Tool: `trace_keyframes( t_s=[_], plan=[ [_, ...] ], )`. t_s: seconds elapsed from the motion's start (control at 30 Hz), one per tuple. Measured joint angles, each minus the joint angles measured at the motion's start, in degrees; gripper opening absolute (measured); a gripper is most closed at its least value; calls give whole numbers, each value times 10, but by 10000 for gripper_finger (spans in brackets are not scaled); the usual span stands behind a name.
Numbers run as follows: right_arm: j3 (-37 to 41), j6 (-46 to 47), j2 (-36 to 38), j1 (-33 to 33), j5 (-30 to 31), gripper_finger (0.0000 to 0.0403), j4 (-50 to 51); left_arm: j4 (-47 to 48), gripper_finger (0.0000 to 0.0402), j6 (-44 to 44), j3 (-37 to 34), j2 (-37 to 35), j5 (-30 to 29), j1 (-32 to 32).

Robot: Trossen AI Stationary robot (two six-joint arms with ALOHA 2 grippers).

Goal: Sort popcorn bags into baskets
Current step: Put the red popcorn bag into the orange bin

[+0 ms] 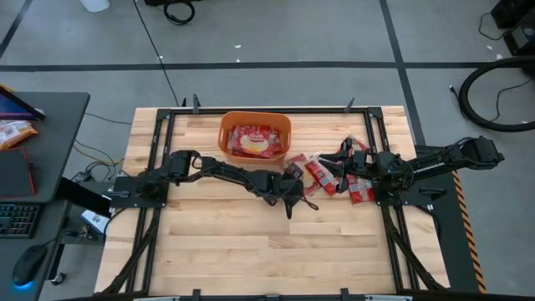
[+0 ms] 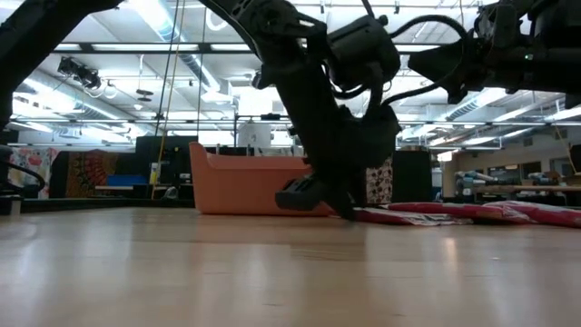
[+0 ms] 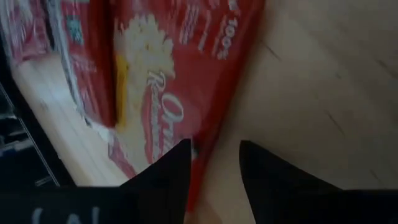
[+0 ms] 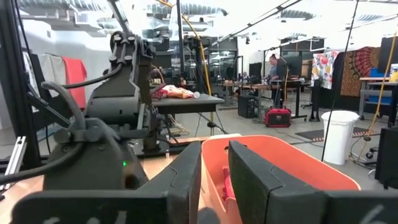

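The orange tub point(image 1: 224, 134) stands at the table's far middle with red popcorn bags point(image 1: 253, 140) lying inside it. Several more red bags point(image 1: 320, 176) lie flat on the wood to its right, and they show low on the table in the low view point(image 2: 454, 213). My left gripper point(image 1: 297, 194) is down at the table, at the left edge of that group. It is open, and its fingers stand either side of one bag's long edge point(image 3: 205, 149). My right gripper point(image 1: 351, 167) hovers over the group, narrowly open point(image 4: 214, 158) with nothing between its fingers, facing the tub point(image 4: 298, 155). My left gripper comes from above, slanting down, and its fingertips point(image 2: 348, 213) reach the table top. The red bag's long edge point(image 3: 198, 180) runs between the fingers, close against one finger point(image 3: 177, 168). The bag lies flat on the wood. Whether that finger touches it, I cannot tell.
Another red bag point(image 3: 74, 56) lies beside the one at my left gripper. More bags point(image 1: 361, 188) lie under and beside the right arm. Black frame rails point(image 1: 159, 150) run along the table's left and right sides. Bare wood point(image 1: 276, 251) fills the near half.
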State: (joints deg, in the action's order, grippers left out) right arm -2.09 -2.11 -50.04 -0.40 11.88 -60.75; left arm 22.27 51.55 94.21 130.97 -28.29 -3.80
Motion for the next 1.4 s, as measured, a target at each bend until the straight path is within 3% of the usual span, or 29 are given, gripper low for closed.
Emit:
trace_keyframes(
  t_s=[0.23,0.43,0.53,0.7,0.83,1.2,1.4],
  plan=[
    [0,0,0,0,-1,87,0,-26,141,-8,0,3,4,16],
    [0,-1,0,0,-1,87,-1,-4,137,-14,4,8,52,40],
    [0,-9,0,0,-1,87,-1,-6,109,-14,4,16,52,44],
    [0,-11,1,0,-1,87,0,-2,17,-50,3,15,46,34],
    [-1,-6,1,0,-1,87,-1,41,9,-92,0,-9,55,18],
    [-1,3,1,1,-11,87,0,250,2,-304,-1,-132,62,-54],
    [-1,22,1,2,-30,87,0,365,1,-446,-1,-212,49,-62]
  ],
)
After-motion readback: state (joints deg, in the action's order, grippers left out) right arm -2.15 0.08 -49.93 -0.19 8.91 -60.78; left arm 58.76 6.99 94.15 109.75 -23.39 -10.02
